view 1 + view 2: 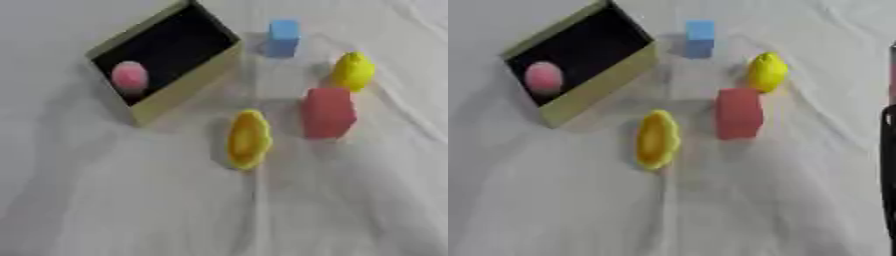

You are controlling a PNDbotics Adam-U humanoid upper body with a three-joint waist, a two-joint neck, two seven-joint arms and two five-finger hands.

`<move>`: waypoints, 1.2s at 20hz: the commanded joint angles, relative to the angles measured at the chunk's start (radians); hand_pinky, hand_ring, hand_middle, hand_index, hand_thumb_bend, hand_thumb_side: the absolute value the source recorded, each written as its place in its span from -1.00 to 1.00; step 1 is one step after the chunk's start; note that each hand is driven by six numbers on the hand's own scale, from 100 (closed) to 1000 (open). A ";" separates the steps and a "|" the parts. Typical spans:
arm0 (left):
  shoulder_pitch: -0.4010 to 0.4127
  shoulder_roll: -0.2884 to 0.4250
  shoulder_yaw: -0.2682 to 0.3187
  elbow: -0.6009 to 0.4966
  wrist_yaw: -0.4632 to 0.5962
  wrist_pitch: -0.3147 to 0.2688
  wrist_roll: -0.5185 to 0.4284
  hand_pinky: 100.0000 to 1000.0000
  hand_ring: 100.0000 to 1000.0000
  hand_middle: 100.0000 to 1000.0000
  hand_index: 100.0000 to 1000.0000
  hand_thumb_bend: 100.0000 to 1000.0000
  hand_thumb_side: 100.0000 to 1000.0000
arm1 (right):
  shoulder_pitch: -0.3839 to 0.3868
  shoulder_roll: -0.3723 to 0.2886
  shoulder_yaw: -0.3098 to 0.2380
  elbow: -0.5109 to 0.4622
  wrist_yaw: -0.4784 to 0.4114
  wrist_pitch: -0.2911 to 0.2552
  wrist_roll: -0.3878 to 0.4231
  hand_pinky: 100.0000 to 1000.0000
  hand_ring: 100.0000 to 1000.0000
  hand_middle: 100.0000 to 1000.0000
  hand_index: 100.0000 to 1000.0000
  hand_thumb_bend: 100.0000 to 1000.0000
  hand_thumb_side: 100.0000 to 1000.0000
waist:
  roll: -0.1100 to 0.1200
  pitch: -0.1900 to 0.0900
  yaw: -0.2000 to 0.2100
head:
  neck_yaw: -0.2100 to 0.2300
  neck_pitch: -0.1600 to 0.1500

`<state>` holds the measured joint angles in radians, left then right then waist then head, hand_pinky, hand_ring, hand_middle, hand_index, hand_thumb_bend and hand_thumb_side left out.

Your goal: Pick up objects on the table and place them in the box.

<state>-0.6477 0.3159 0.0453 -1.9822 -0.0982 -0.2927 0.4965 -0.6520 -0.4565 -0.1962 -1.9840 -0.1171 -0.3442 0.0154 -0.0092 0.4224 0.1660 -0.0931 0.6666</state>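
Left eye view: no hands visible; pink ball [129, 76] sits in box [188, 80]. Grab yellow dish [248, 139] nearest it squarely.

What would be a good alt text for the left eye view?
An open box with a dark inside holds a pink ball; right of it on white cloth lie a blue block, yellow round thing, red block and yellow dish.
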 commanded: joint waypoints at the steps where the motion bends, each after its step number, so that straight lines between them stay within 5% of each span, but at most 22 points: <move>1: -0.009 0.019 -0.003 -0.018 0.003 0.001 -0.006 0.33 0.46 0.22 0.58 0.01 -0.10 | -0.016 -0.028 0.004 -0.016 -0.002 0.005 0.009 0.71 0.51 0.38 0.52 -1.00 0.04 | -0.001 -0.023 0.004 | 0.006 -0.009; 8: -0.001 0.025 0.003 -0.018 0.002 0.002 0.000 0.33 0.46 0.22 0.58 0.01 -0.10 | -0.024 -0.078 0.017 -0.016 0.006 0.033 0.005 0.73 0.56 0.45 0.57 -1.00 0.02 | -0.009 -0.029 0.007 | 0.021 -0.002; 17: 0.027 0.063 -0.002 -0.018 -0.006 0.014 -0.003 0.32 0.46 0.22 0.58 0.00 -0.09 | 0.070 -0.483 0.139 -0.016 0.149 0.075 0.080 0.70 0.62 0.51 0.62 -1.00 0.20 | -0.037 -0.043 -0.017 | 0.040 0.021; 24: 0.036 0.075 -0.003 -0.018 -0.009 0.018 -0.005 0.32 0.46 0.22 0.58 0.00 -0.09 | 0.124 -0.695 0.227 -0.016 0.268 0.052 0.133 0.67 0.66 0.58 0.67 -1.00 0.32 | -0.046 -0.048 -0.022 | 0.045 0.019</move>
<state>-0.6061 0.3616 0.0400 -1.9822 -0.1056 -0.2765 0.4905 -0.5218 -1.0828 0.0279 -1.9848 0.1256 -0.2863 0.1373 -0.0577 0.4011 0.1460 -0.0524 0.6854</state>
